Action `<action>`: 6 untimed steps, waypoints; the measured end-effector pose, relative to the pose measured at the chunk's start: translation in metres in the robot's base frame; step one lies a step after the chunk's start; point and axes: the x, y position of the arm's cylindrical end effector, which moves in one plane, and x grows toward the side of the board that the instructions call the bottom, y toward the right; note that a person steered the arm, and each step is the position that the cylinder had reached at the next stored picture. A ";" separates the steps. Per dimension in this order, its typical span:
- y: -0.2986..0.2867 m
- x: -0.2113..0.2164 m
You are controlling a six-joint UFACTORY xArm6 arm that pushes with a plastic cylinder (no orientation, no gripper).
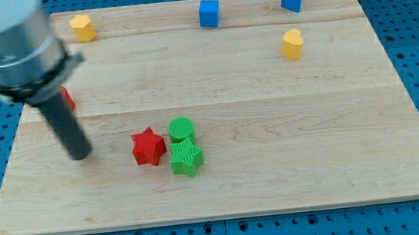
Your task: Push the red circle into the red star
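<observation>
Camera view shows my tip (80, 155) resting on the wooden tabletop (276, 173) in the left part of the frame, with the rod slanting up to the grey arm body in the upper left corner. There is no gripper on this rig, only the rod, so nothing is held or clamped. The red circle (67, 98) is mostly hidden behind the rod; only a small red edge peeks out at the view's left, above my tip, so its shape cannot be confirmed from here. The red star (148, 146) lies to the right of my tip, near it but apart. Just beside the star, on its right, sit a green circle (181, 129) and a green star (186, 157), the three crowded close together.

I judge the push has not yet begun: my tip sits between the two red blocks, on the wrong side of the circle. The next move calls for bringing my tip round to the upper-left side of the circle, then driving it down and to the right toward the star, taking care not to strike the green pair.
</observation>
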 end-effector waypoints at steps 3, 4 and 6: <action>-0.033 -0.114; 0.060 -0.078; 0.184 -0.041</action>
